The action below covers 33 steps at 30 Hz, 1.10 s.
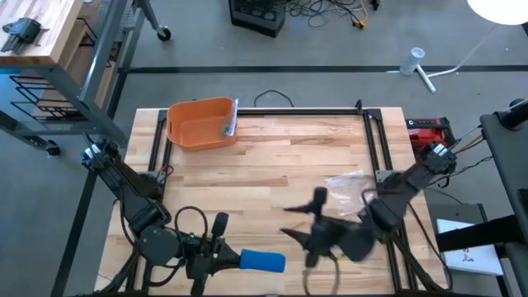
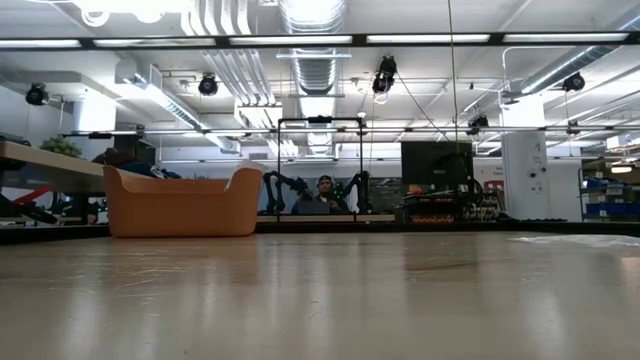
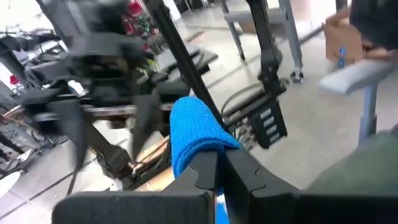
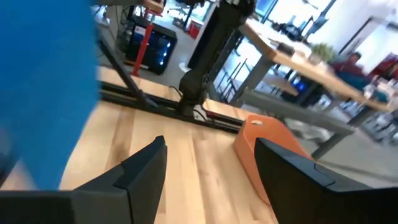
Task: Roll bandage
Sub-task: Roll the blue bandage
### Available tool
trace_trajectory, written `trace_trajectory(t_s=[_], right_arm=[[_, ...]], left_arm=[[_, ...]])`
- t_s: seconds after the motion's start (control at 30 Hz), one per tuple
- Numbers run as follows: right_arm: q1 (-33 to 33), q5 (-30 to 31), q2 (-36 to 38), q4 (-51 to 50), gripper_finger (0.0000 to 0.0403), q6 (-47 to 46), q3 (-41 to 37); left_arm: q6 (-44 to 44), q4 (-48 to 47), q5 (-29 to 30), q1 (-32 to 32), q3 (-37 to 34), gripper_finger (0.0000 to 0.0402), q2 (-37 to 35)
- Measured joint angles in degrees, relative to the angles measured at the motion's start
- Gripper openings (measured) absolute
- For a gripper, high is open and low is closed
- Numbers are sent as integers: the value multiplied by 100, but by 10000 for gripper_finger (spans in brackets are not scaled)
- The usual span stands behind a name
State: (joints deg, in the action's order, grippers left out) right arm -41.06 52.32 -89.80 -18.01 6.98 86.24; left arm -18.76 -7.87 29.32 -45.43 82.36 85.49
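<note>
A blue bandage roll (image 1: 262,262) is held up in the air over the table's near edge, and my left gripper (image 1: 224,259) is shut on its left end. In the left wrist view the roll (image 3: 193,127) sticks out ahead of my gripper (image 3: 219,171). My right gripper (image 1: 305,217) is open and empty just right of the roll, its picture blurred. In the right wrist view its gripper (image 4: 211,158) points toward the orange basket (image 4: 264,149), and a blue blur (image 4: 46,87) fills the picture's left. The low view shows neither arm nor the roll. My left gripper pinches the roll's end (image 3: 208,148) between its two fingers. The fingers come level from the table's left and lie along the roll. The rest of the roll sticks out beyond the fingertips toward the table's right. It does not rest on the table.
An orange basket (image 1: 200,124) stands at the table's far left and also shows in the low view (image 2: 180,202). A clear plastic wrapper (image 1: 351,186) lies at the right, by the right arm. The wooden table (image 1: 272,161) is bare between basket and grippers.
</note>
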Motion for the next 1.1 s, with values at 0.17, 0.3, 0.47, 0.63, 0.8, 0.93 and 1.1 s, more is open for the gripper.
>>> trace_trajectory(t_s=[0.17,0.3,0.47,0.63,0.8,0.93,1.1], right_arm=[[-636,863,-38,56,219,-214,-428],[-907,1079,-60,406,215,-565,-838],[-1020,1007,-74,1557,221,-593,-1290],[-877,712,-74,2062,226,-626,-1609],[-724,208,-74,2383,221,-565,-1628],[-458,-184,-74,2522,212,-533,-1628],[-113,-201,-135,2803,194,-243,-1631]], left_arm=[[36,857,-228,113,-294,0,-11],[296,1530,-441,299,-650,0,-17],[486,2314,-561,541,-1049,0,-35],[695,2724,-897,682,-1248,0,-46],[732,2735,-898,693,-1265,0,-46],[750,2833,-979,693,-1265,0,-46],[910,2899,-1088,693,-1265,0,-46]])
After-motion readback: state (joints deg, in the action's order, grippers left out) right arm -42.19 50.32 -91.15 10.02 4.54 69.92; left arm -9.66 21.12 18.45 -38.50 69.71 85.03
